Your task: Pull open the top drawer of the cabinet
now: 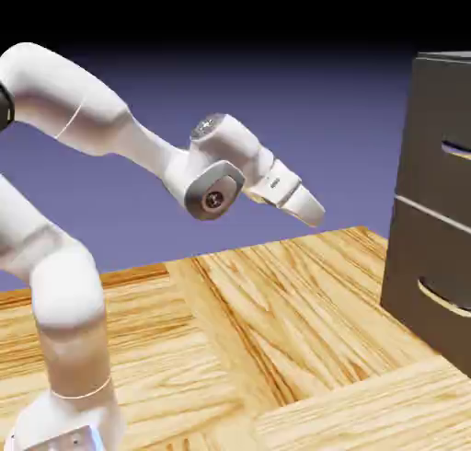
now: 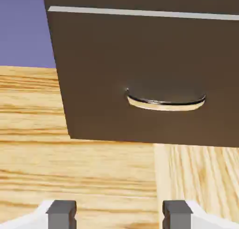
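The gripper hung in mid-air, well apart from the cabinet, its fingers spread with nothing between them. It sat at about nine o'clock from the cabinet in the exterior view and pointed slightly downward toward three o'clock, probably because the arm was only lining up an approach.

The top drawer was shut, flush with the cabinet front, its curved handle showing at the picture's three o'clock edge. The hand view looked instead at the lower drawer and its handle, seen around one o'clock from the fingertips, so the aim seemed set on that drawer and the hand would likely need to move down.

Only bare wooden table lay between gripper and cabinet; nothing stood in the way. The main risk looked like closing on the wrong handle.
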